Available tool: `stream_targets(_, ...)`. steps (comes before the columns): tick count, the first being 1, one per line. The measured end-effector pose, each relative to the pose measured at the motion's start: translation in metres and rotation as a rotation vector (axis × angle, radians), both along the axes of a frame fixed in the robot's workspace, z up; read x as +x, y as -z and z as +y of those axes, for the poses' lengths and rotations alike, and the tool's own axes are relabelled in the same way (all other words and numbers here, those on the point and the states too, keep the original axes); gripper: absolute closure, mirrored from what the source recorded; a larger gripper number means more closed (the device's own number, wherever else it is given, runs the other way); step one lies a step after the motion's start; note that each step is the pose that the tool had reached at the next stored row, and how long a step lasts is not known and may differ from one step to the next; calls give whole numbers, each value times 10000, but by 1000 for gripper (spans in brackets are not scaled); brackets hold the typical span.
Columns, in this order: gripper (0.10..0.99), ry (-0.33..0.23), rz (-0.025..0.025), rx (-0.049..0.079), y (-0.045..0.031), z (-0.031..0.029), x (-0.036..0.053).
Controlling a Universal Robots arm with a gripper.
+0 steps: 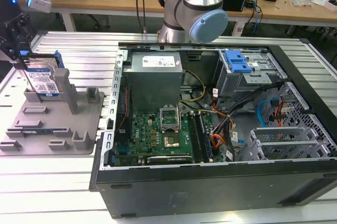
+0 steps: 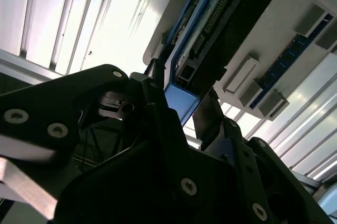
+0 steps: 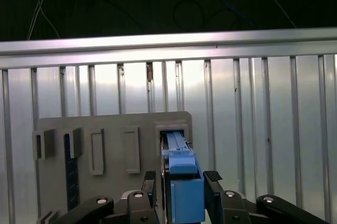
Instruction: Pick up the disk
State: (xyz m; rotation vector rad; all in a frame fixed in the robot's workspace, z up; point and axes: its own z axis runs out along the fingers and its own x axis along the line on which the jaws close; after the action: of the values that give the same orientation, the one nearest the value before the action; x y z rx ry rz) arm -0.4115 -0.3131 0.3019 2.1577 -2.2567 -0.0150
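The disk (image 1: pixel 45 80) stands on edge in a slot of the grey fixture tray (image 1: pixel 58 129) at the exterior view's left, its white-and-blue label facing the camera. My gripper (image 1: pixel 23 58) reaches down onto its upper corner. In the first wrist view the disk's blue frame edge (image 3: pixel 184 190) sits between my two black fingers (image 3: pixel 213 177), which don't yet press against both its sides, so the gripper (image 3: pixel 181 177) is still open around it. From the second wrist view, the same blue edge (image 2: pixel 181 103) is between the open fingers, above the tray (image 2: pixel 274 39). The disk's lower end still rests in the slot.
An open computer case (image 1: pixel 210 129) with motherboard and cables lies to the exterior view's right of the tray, with a blue drive-bay bracket (image 1: pixel 237 61) inside. The arm's base (image 1: pixel 195 8) rises behind the case. All of it rests on a slatted aluminium table (image 1: pixel 52 182).
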Motion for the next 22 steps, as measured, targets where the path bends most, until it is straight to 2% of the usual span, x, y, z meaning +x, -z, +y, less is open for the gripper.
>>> stream_targets(4,620,1,2,-1,16,0,0)
stream_targets(5,690,0,1,0,19,0,0)
stream_targets(19,718,0,0,0,36,0,0)
stream_targets(22,718,1,-1,1,-34,0,0)
